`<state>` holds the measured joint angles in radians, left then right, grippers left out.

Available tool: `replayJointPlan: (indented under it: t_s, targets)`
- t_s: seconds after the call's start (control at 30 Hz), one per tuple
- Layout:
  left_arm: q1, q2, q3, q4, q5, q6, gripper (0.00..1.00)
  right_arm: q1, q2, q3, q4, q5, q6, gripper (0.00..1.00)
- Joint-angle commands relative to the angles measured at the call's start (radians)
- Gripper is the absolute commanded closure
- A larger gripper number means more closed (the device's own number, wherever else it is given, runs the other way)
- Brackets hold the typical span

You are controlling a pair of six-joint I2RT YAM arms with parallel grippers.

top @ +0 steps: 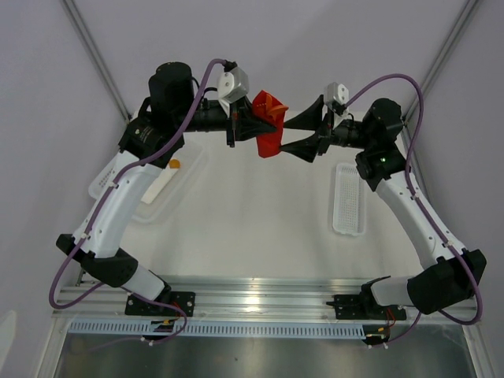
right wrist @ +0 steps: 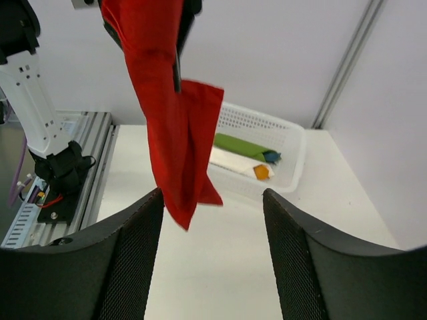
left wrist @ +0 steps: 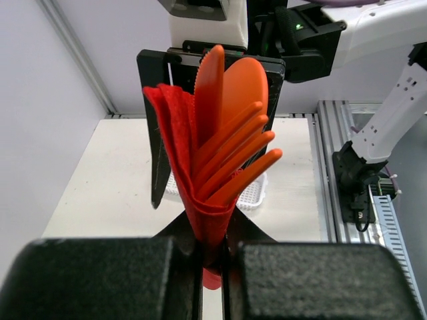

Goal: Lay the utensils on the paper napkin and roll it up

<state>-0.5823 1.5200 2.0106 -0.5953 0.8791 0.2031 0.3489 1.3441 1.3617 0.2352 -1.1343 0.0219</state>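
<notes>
1. The left gripper (left wrist: pixel 212 263) has its two fingers pressed tight together on the lower end of the paper napkin (left wrist: pixel 179 143). This one napkin is wrapped into a loose red cone and is held up in the air, above the table (top: pixel 252 228).
2. The utensils (left wrist: pixel 230 127) stand inside that cone, and their orange-red tops fan out of its open end. The left wrist view shows one blade with a serrated edge, one rounded spoon bowl and four slender prongs side by side that look like the tines of a single fork. That makes three pieces.
3. The right gripper (right wrist: pixel 213 260) has its two fingers spread wide and grips nothing. In its own view the napkin hangs in front of the gap, with its lower tip just beside one finger. Whether they touch cannot be told.
4. From the top, the two grippers face each other at the far side of the table, with the red bundle between them.
5. One white basket (right wrist: pixel 280 137) sits on the table on the left arm's side. It holds two rolled napkins, one green with blue utensils and one white with orange utensils.
6. One narrow white perforated tray (top: pixel 349 197) lies on the right arm's side, well apart from the basket.
</notes>
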Motion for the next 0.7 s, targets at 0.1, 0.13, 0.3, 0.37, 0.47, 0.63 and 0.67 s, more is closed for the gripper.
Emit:
replayJointPlan:
  t_s: [0.1, 0.13, 0.3, 0.37, 0.47, 0.63, 0.67]
  targets:
    - [0.015, -0.041, 0.005, -0.004, -0.025, 0.027, 0.99, -0.060, -0.062, 0.005, -0.218, -0.084, -0.117, 0.37]
    - [0.015, -0.041, 0.007, -0.003, -0.023, 0.027, 0.99, -0.065, -0.059, 0.004, -0.223, -0.099, -0.116, 0.39]
    - [0.016, -0.038, 0.010, -0.008, 0.017, 0.038, 0.99, -0.070, -0.008, 0.005, -0.144, -0.157, -0.028, 0.64]
    - [0.015, -0.040, 0.007, -0.011, 0.015, 0.041, 0.99, -0.071, 0.026, 0.007, -0.043, -0.185, 0.084, 0.64]
    - [0.015, -0.043, 0.001, -0.011, -0.017, 0.048, 0.99, -0.068, 0.049, 0.011, 0.022, -0.200, 0.179, 0.62]
    - [0.016, -0.043, 0.000, -0.003, -0.014, 0.045, 0.99, -0.025, 0.049, 0.011, 0.061, -0.150, 0.211, 0.57]
    - [0.016, -0.044, 0.000, 0.000, -0.011, 0.038, 0.99, -0.021, 0.049, 0.010, 0.070, -0.142, 0.214, 0.57]
